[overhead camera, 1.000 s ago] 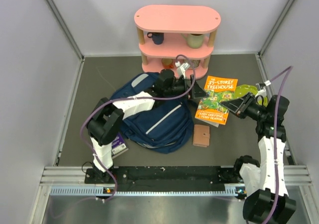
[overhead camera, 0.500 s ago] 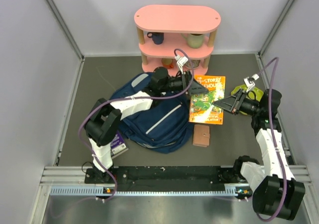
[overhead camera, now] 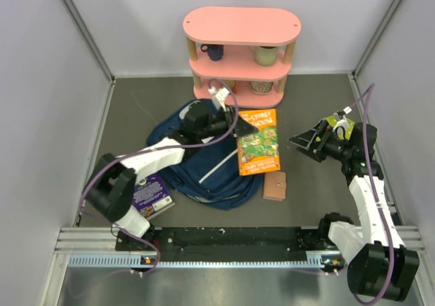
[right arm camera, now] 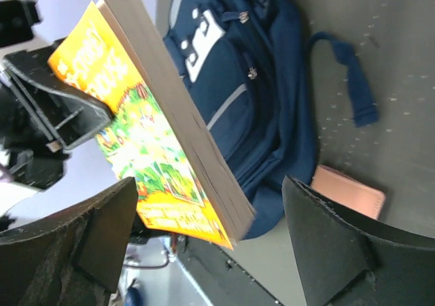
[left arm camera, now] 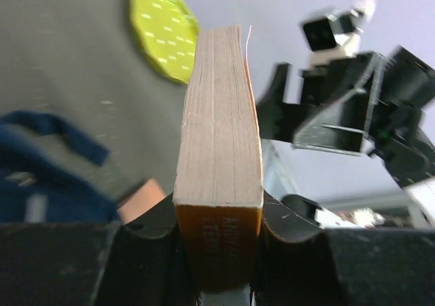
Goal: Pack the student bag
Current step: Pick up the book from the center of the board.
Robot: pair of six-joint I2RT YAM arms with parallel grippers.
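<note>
The student bag (overhead camera: 204,166), navy with thin white stripes, lies on the grey table left of centre; the right wrist view shows the bag (right arm camera: 251,81) too. My left gripper (overhead camera: 242,126) is shut on the spine edge of an orange storybook (overhead camera: 258,143), holding it in the air at the bag's right edge. In the left wrist view the book (left arm camera: 221,115) stands on edge, clamped between my left gripper (left arm camera: 219,231). My right gripper (overhead camera: 300,141) hangs open just right of the book, apart from it. In its own view my right gripper (right arm camera: 211,183) frames the book (right arm camera: 156,115).
A pink wallet (overhead camera: 274,185) lies in front of the book. A purple book (overhead camera: 149,194) lies left of the bag by the left arm. A green disc (overhead camera: 335,123) sits behind the right arm. A pink shelf (overhead camera: 241,27) with mugs stands at the back.
My right gripper opened and let go of the orange book. My left gripper closed on it and carried it left toward the bag.
</note>
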